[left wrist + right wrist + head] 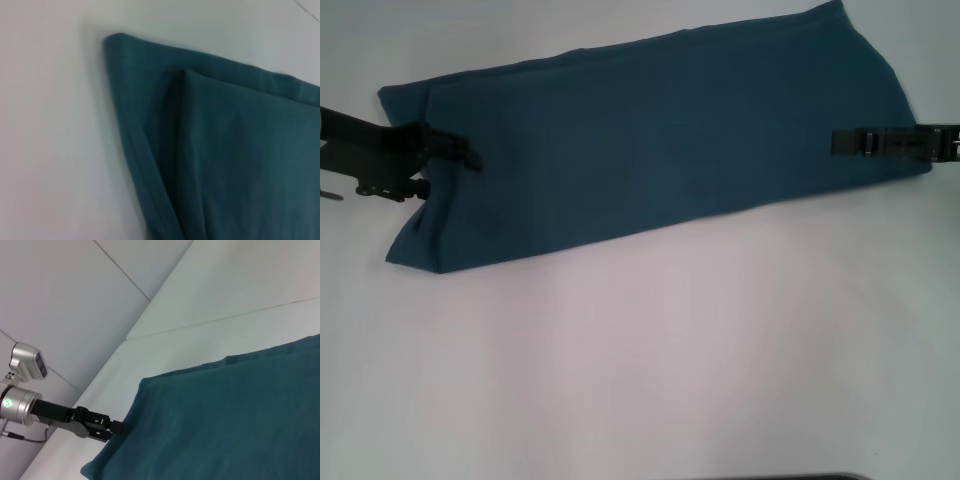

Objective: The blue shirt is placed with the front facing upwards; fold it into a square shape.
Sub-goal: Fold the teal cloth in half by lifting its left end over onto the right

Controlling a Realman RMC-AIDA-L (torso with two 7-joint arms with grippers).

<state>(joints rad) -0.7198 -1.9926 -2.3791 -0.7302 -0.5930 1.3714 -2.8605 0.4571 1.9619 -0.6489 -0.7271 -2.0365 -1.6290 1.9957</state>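
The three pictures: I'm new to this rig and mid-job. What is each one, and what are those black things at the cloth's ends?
The wide picture looks down from the robot's head. The blue shirt, already folded into a long strip, lies slanted on a white table. The black things are the robot's two arm ends: the left gripper at the strip's left end, the right gripper at its right end. Each reaches over an end, but both are open and neither has pinched the cloth.

The other two come from cameras on the wrists. The left wrist one shows a layered corner of the shirt; the right wrist one looks along the shirt toward the left gripper.
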